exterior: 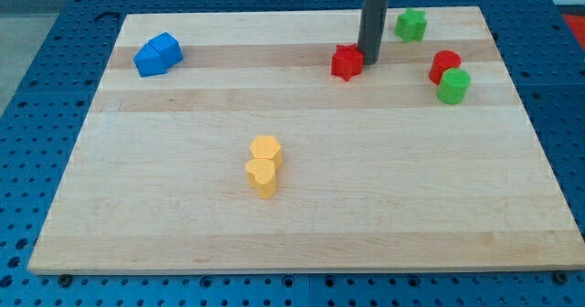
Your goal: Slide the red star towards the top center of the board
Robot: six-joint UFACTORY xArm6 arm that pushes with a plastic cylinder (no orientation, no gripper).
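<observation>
Red star [346, 62] sits on the pale wooden worktop [302, 216] in the upper band, a bit toward the view's right of centre. My tip [369, 61] is touching or just beside its right edge, rod rising straight up out of the view's top. No fingers on this rig (just a rod), so nothing to call apart or together.

Other blocks:
- green star-ish block [411, 24], upper right, near the rod but apart from it
- red cylinder [444, 65] touching a green cylinder [453, 86], right side
- blue block [157, 55], upper left, looks like two pieces joined
- two yellow blocks [264, 165] stacked together in the view, lower centre, shapes hard to read

Judgement: star is already near the top, mostly needs a nudge left and slightly up.

Risks from here:
- tip is on the star's right side, so a push goes mostly left; the star could slide along the band without gaining height
- contact looks off-centre (a star has points), so the block may spin and slip off the tip
- repositioning below the star means going round it; clipping a point would knock it sideways
- pushing too far up could run it off the worktop's top edge
</observation>
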